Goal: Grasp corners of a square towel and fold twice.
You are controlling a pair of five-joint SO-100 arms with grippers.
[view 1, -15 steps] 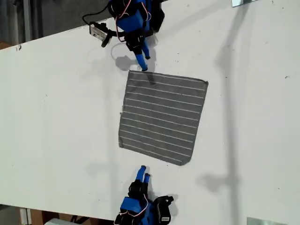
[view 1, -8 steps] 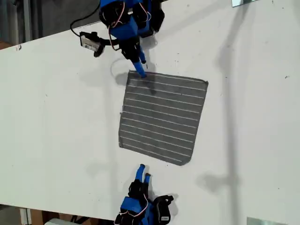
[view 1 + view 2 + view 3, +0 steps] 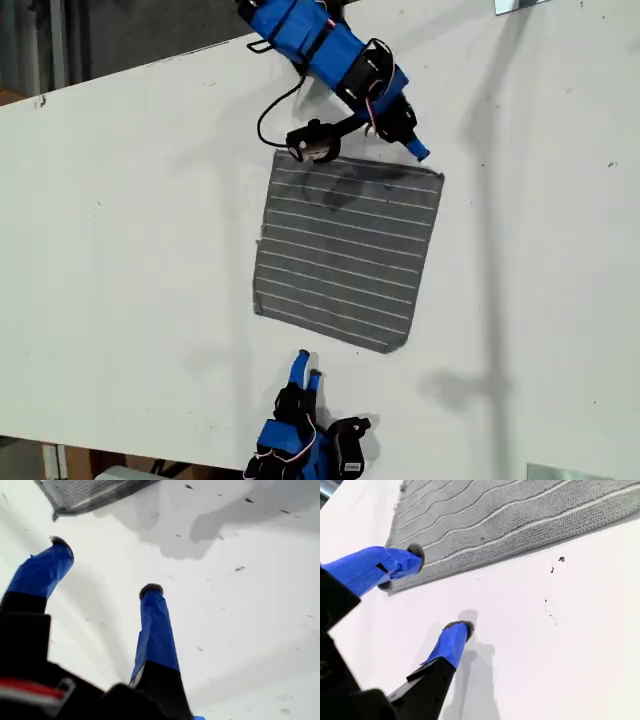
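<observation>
The square towel (image 3: 345, 255) lies flat and unfolded mid-table (image 3: 120, 250). My first gripper (image 3: 418, 150) hovers with jaws wide just beside its far corner (image 3: 438, 180) at the exterior view's right, probably lining up a grasp. My second gripper (image 3: 306, 366), jaws also spread and empty, waits near the towel's near edge.

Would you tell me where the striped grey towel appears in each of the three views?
Exterior view: the striped grey towel lies flat mid-table, between the two arms.
First wrist view: only one corner shows, beyond my first gripper.
Second wrist view: its striped edge runs just beyond my second gripper.
Shared landmark: the white table.
</observation>
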